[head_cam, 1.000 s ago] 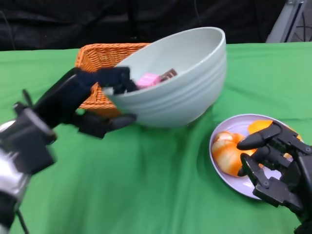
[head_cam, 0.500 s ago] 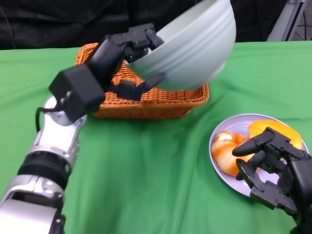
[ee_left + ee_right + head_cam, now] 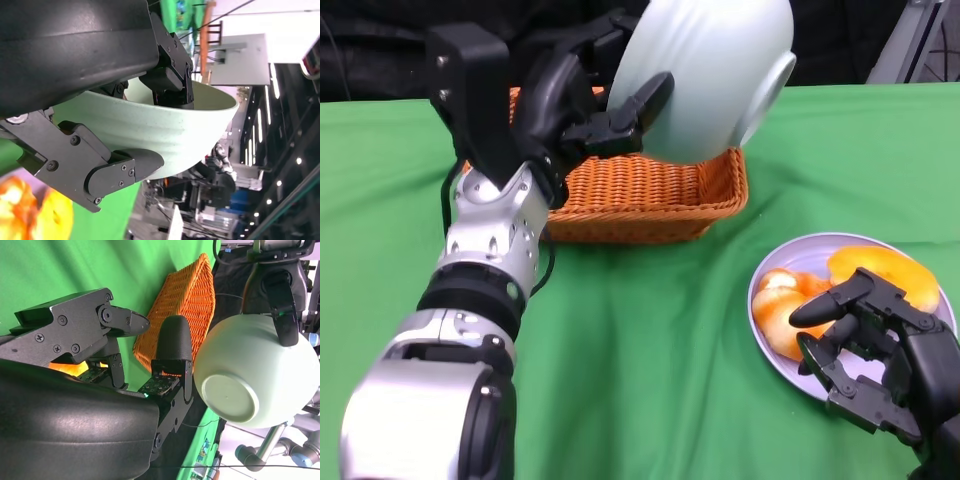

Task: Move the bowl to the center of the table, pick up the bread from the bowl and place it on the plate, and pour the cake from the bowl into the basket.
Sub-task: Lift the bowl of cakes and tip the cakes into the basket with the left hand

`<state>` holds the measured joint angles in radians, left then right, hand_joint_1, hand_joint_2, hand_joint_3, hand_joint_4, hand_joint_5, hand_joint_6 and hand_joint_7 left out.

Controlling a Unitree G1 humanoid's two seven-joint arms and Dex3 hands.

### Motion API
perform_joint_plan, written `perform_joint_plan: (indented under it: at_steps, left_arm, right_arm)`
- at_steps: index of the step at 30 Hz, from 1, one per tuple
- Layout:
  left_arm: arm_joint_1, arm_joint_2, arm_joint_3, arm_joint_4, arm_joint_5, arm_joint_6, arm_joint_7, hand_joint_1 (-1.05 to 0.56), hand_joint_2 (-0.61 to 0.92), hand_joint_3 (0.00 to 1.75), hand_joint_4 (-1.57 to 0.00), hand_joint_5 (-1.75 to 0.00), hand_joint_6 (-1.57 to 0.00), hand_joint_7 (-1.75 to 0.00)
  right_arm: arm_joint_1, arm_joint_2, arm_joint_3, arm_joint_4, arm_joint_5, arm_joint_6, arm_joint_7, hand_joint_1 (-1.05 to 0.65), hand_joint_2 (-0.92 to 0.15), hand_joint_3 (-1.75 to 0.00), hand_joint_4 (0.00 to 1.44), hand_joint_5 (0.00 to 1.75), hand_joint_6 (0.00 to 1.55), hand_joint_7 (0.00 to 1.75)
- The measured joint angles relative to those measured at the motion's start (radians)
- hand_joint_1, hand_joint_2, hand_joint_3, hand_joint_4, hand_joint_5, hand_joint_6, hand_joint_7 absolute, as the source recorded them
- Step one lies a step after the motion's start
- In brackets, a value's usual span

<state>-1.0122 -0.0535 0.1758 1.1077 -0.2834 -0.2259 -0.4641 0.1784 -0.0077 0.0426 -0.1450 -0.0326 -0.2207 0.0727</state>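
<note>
My left hand (image 3: 582, 110) grips the pale green bowl's (image 3: 705, 75) rim, tipping it over the orange wicker basket (image 3: 650, 195); bread (image 3: 790, 310) sits on the lilac plate (image 3: 775, 355), my right hand (image 3: 875, 345) empty beside it, so pouring looks underway.

A green cloth (image 3: 650, 380) covers the counter across the lower and middle frame of the head view. Behind it, along the upper edge, hangs a black backdrop (image 3: 380, 50). A grey metal frame member (image 3: 910, 45) stands at the upper right corner.
</note>
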Motion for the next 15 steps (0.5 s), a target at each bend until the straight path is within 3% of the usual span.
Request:
perform_joint_plan:
  at_steps: [3,11,15]
  left_arm:
    - [-0.045,-0.008,0.066,0.046,-0.055,0.114,-0.003,-0.14,0.62,1.08,-0.83,-1.71,-0.82,-1.42]
    - [-0.099,-0.045,0.255,0.07,-0.238,0.37,0.015,-0.16,0.67,1.0,-0.75,-1.75,-0.69,-1.57]
    - [-0.113,-0.047,0.337,0.084,-0.314,0.478,0.028,-0.24,0.72,0.85,-0.78,-1.75,-0.64,-1.68]
  right_arm:
    - [-0.008,0.0,0.0,0.017,-0.001,-0.005,0.0,-0.05,-0.79,-0.55,0.66,1.54,0.6,1.35]
    - [-0.011,0.0,0.001,0.024,-0.009,-0.022,0.0,-0.04,-0.8,-0.55,0.65,1.54,0.6,1.34]
    - [-0.01,0.0,0.004,0.025,-0.009,-0.026,0.0,-0.06,-0.81,-0.54,0.65,1.54,0.59,1.34]
